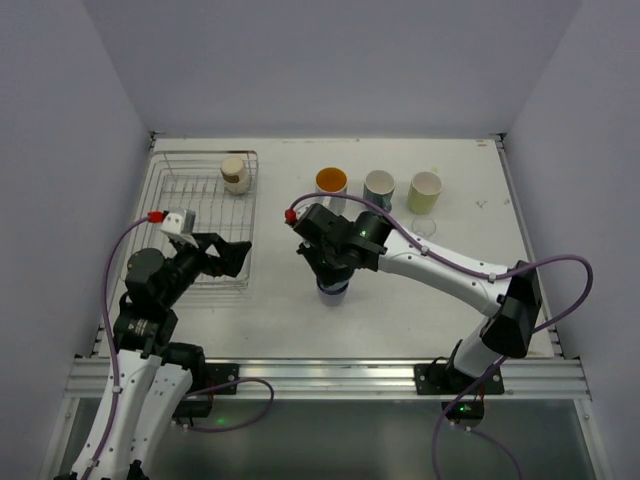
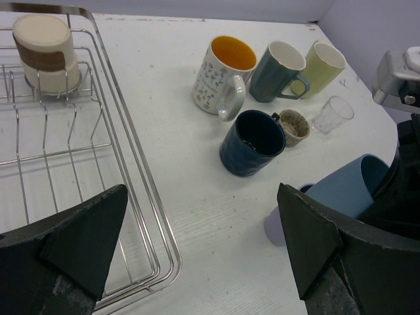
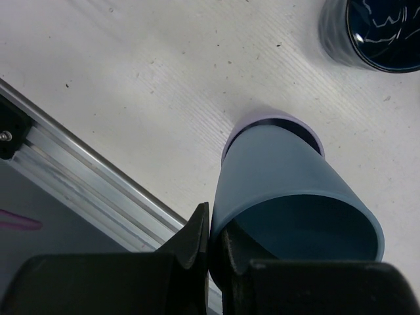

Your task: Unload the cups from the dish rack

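The dish rack (image 1: pixel 196 196) sits at the far left with one beige, brown-banded cup (image 1: pixel 235 173) (image 2: pixel 46 52) standing in its far corner. My left gripper (image 1: pixel 225 255) (image 2: pixel 200 239) hangs open over the rack's near right corner, holding nothing. My right gripper (image 1: pixel 333 272) (image 3: pixel 215 243) is shut on the rim of the light blue cup (image 3: pixel 289 190) (image 2: pixel 344 187), one finger inside and one outside. That cup is tilted, its base inside the lavender cup (image 3: pixel 262 119) (image 2: pixel 279 226) on the table. The navy mug (image 2: pixel 252 141) stands just beyond.
Orange-inside mug (image 2: pixel 220 75), grey mug (image 2: pixel 275 71) and pale yellow-green mug (image 2: pixel 320 67) stand in a row at the back. A small speckled cup (image 2: pixel 293 126) and a clear glass (image 2: pixel 333 113) sit near them. The metal table rail (image 3: pixel 79 177) runs close below the right gripper.
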Robot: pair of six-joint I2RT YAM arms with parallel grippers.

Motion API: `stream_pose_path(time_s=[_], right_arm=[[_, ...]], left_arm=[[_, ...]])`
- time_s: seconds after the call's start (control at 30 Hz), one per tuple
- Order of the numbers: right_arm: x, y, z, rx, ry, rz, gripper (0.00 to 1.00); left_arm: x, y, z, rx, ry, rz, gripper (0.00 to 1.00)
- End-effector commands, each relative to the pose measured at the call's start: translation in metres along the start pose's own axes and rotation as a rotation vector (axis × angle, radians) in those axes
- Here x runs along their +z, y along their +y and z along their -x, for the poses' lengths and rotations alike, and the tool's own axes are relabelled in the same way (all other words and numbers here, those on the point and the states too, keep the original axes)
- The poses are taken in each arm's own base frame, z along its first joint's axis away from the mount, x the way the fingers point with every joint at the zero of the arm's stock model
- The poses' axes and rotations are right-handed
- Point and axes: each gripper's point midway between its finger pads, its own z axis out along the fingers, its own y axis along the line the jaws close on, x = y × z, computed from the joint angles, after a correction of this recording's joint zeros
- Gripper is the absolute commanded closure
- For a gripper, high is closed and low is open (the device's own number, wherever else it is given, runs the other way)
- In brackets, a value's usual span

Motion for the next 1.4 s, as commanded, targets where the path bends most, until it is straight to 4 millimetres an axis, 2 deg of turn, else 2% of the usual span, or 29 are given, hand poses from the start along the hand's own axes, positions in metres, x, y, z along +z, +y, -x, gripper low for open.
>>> stream_pose_path(time_s=[0.0,0.03,0.13,0.17,0.23,0.27,0.33,0.4,0.47,0.6,0.63,0.7,0.73,0.8,0.83,0.9,0.93,0.97,1.0,1.1,1.2,1.37], right_arm=[[0.007,0.013,-0.006,-0.023,0.028,0.057,0.99],[0.009,0.011,-0.005,-0.022,0.018,0.048,0.97],[0.009,0.011,0.0,-0.023,-0.014,0.049,0.82],[0.01,0.011,0.0,-0.03,-0.017,0.046,0.74],[0.011,0.008,0.001,-0.031,-0.025,0.03,0.66],[0.011,0.006,0.003,-0.035,-0.034,0.022,0.57],[0.009,0.006,0.007,-0.038,-0.061,0.025,0.46],[0.002,0.005,0.015,-0.036,-0.107,0.027,0.39],[-0.005,0.006,0.02,-0.036,-0.14,0.034,0.38],[-0.035,0.008,0.036,-0.016,-0.29,0.084,0.36],[-0.041,0.008,0.039,-0.008,-0.322,0.095,0.35],[-0.058,0.008,0.045,0.008,-0.423,0.132,0.35],[-0.063,0.008,0.046,0.014,-0.458,0.144,0.35],[-0.065,0.008,0.047,0.032,-0.528,0.169,0.35],[-0.078,0.005,0.048,0.05,-0.58,0.182,0.35],[-0.078,0.004,0.045,0.066,-0.622,0.197,0.35],[-0.087,0.002,0.044,0.076,-0.655,0.209,0.35],[-0.081,0.001,0.038,0.078,-0.653,0.211,0.35],[-0.084,0.001,0.039,0.083,-0.679,0.222,0.35],[-0.087,0.0,0.034,0.097,-0.716,0.246,0.35],[-0.086,-0.002,0.029,0.1,-0.733,0.252,0.35],[-0.081,-0.004,0.024,0.095,-0.73,0.244,0.35]], left_arm=[[0.003,0.009,-0.004,0.013,0.024,0.048,0.0],[0.005,0.013,-0.006,0.006,0.035,0.062,0.0],[0.009,0.018,-0.004,-0.021,0.039,0.091,0.0],[0.011,0.017,-0.002,-0.039,0.036,0.094,0.0],[0.016,0.018,0.003,-0.053,0.036,0.098,0.0],[0.019,0.018,0.007,-0.066,0.025,0.101,0.0],[0.027,0.021,0.013,-0.082,0.03,0.118,0.0],[0.035,0.025,0.02,-0.102,0.018,0.14,0.0],[0.049,0.033,0.021,-0.123,0.033,0.171,0.0],[0.077,0.066,0.043,-0.126,-0.015,0.317,0.0],[0.094,0.074,0.047,-0.141,-0.001,0.343,0.0],[0.114,0.083,0.056,-0.167,-0.017,0.368,0.01],[0.137,0.091,0.06,-0.17,0.006,0.377,0.01],[0.157,0.104,0.064,-0.17,0.039,0.423,0.02],[0.177,0.114,0.073,-0.144,0.05,0.442,0.03],[0.191,0.132,0.08,-0.106,0.051,0.501,0.03],[0.204,0.143,0.085,-0.075,0.057,0.522,0.04],[0.207,0.156,0.087,-0.066,0.058,0.554,0.04],[0.211,0.163,0.088,-0.056,0.062,0.56,0.04],[0.231,0.193,0.079,-0.012,0.106,0.579,0.04],[0.243,0.21,0.06,0.028,0.168,0.58,0.05],[0.263,0.214,0.036,0.055,0.227,0.5,0.05]])
